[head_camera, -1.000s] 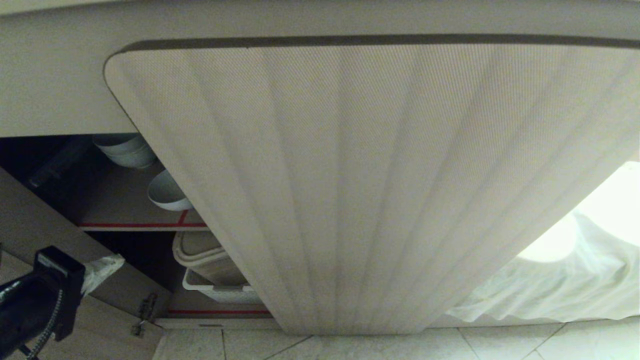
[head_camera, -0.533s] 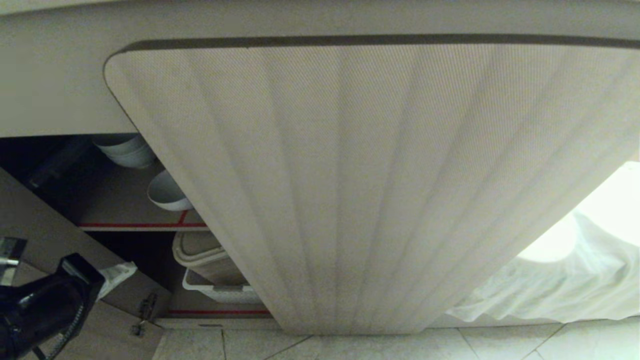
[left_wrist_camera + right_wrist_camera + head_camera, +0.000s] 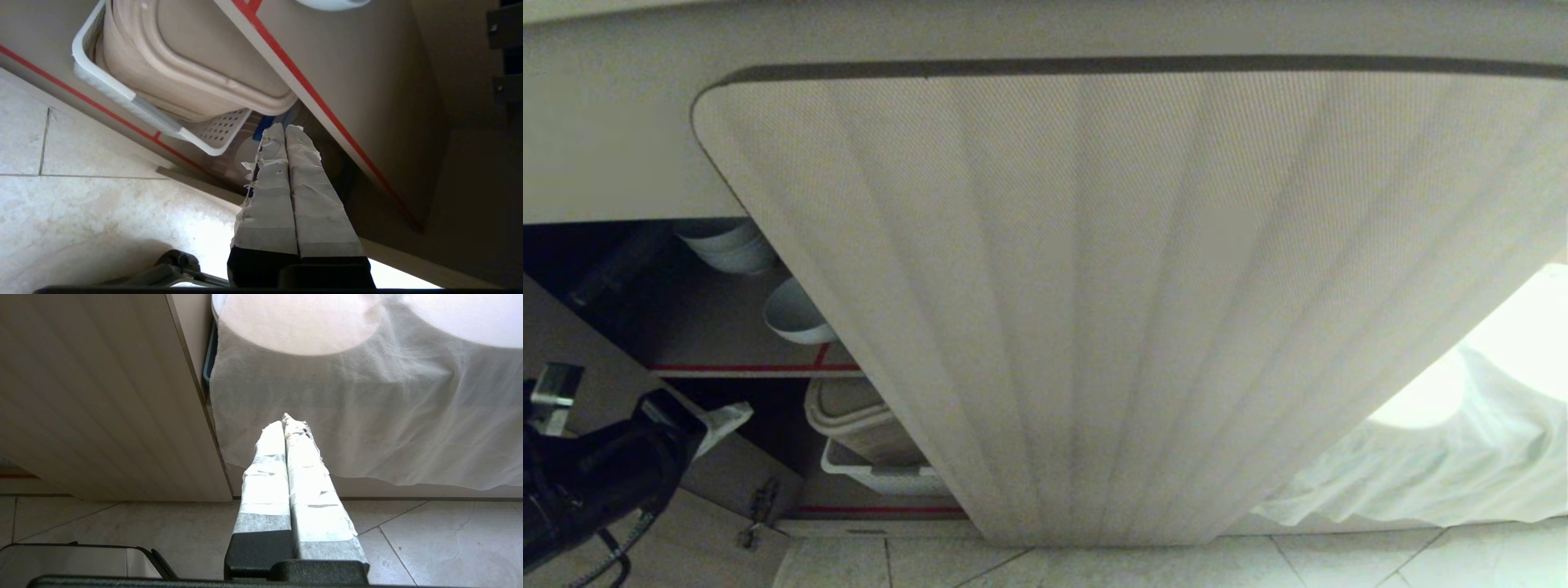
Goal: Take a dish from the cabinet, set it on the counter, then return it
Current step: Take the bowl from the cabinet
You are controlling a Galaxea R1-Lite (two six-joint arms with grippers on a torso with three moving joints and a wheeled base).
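The cabinet has its wide fluted door [image 3: 1135, 310] shut, hiding most of the inside. On the upper shelf, edged in red tape [image 3: 756, 367], sits the dish [image 3: 796, 314], a small white bowl tilted on its side; its edge also peeks into the left wrist view as the dish [image 3: 331, 3]. My left gripper [image 3: 727, 418] is low at the left, in front of the lower compartment and below the dish, its tape-wrapped fingers [image 3: 269, 192] shut and holding nothing. My right gripper [image 3: 284, 418] hangs parked and shut, facing a white cloth. The counter's top is out of view.
Stacked white bowls [image 3: 727, 245] stand further back on the upper shelf. Beige trays [image 3: 196, 61] lie in a white perforated basket [image 3: 882, 478] on the lower shelf. The left door with its hinge [image 3: 760, 506] stands open beside my left arm. A white cloth [image 3: 1421, 457] hangs at the right above the tile floor.
My left arm has moved right and a little up, bringing the shut gripper closer to the cabinet opening. The dish and the door have not moved.
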